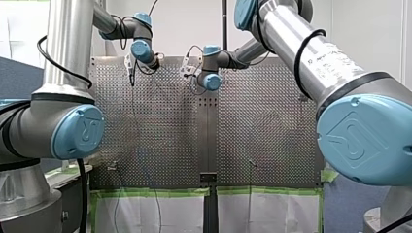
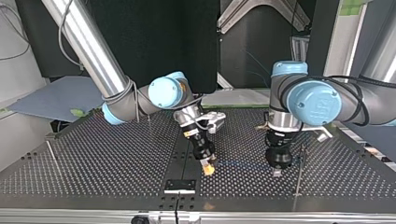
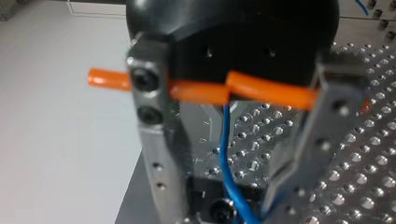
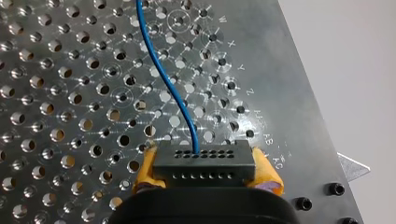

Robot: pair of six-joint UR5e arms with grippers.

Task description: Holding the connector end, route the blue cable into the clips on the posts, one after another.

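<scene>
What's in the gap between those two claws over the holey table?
In the top view, only a thin blue cable crosses it. It runs from the connector in my right gripper toward my left gripper, above the perforated table.

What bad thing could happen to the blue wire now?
The blue cable runs between the closed fingers of my left pincer, so it can't easily slide out sideways. My right pincer grips only the connector; a hard tug might pull it free or strain the thin cable there.
</scene>
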